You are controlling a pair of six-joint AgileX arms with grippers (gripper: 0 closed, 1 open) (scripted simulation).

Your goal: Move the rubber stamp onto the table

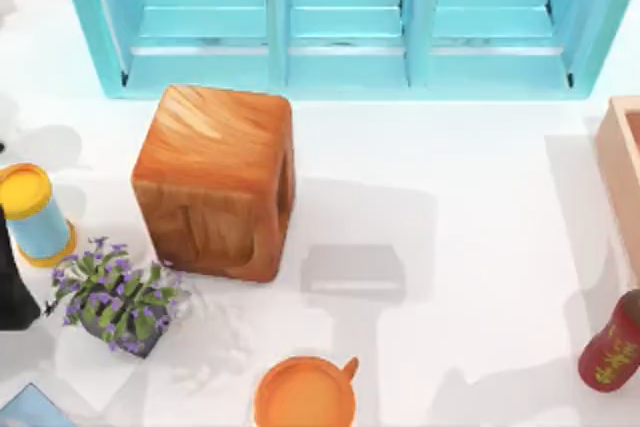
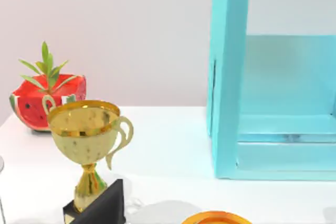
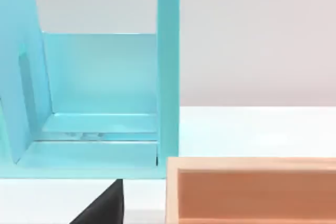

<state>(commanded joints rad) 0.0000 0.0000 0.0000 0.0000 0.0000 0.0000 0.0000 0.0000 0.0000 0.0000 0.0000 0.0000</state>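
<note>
We cannot tell where the rubber stamp sits. The white desk (image 1: 470, 207) carries a large wooden cube (image 1: 215, 182) left of centre, in front of a turquoise shelf unit (image 1: 340, 47). A red bottle (image 1: 612, 347) and a wooden box (image 1: 620, 177) stand at the right edge. A dark part of our left pincer (image 2: 100, 205) shows beside a gold trophy (image 2: 86, 140), and of our right pincer (image 3: 100, 205) near the shelf unit. We cannot tell whether either is spread or pressed together.
</note>
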